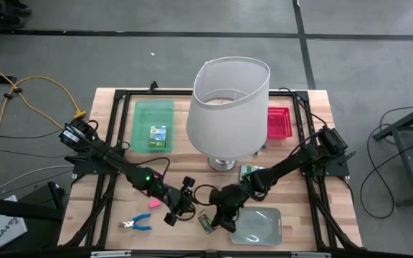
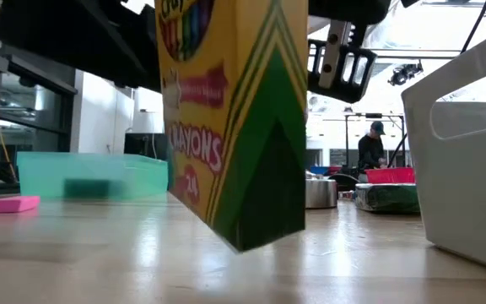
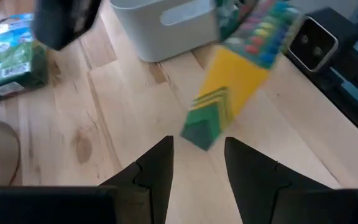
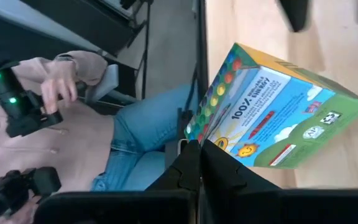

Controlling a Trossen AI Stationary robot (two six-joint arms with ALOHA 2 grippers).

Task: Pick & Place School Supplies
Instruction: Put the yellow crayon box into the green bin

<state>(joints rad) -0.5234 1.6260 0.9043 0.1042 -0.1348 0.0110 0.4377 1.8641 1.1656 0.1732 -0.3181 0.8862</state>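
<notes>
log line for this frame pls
right gripper: shut on crayon box, tilted, lifted off table | left gripper: open, empty, facing box | clear tray: beside

Glossy printed card crayon box [image 2: 234, 118], pale wood table [image 1: 300, 201].

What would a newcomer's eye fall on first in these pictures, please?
The big white lampshade at the table's middle, between a green tray and a red tray. Next, the crayon box tilted just above the table's near edge, held by the shut right gripper. The left gripper hovers open beside it.
</notes>
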